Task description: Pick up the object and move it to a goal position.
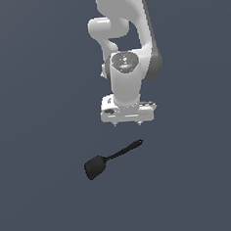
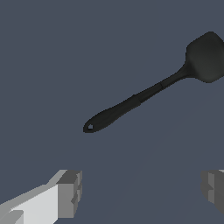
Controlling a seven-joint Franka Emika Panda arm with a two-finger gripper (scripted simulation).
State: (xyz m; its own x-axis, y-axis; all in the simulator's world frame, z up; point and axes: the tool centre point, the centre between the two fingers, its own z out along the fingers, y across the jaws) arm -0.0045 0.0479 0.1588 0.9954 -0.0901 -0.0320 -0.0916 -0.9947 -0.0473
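Observation:
The object, a small black spatula (image 1: 111, 159), lies flat on the dark grey floor. Its blade points toward the exterior view's left and its handle tip toward the exterior view's right. In the wrist view the spatula (image 2: 144, 94) lies diagonally, with a small hole at the handle's end. My gripper (image 1: 128, 122) hangs above the floor just behind the handle tip, apart from it. The gripper (image 2: 142, 192) is open, its two grey fingertips (image 2: 72, 192) spread wide with nothing between them. No goal marker shows in either view.
The white arm (image 1: 126, 38) rises behind the gripper at the top of the exterior view. The dark grey floor (image 1: 37, 94) stretches around the spatula on all sides.

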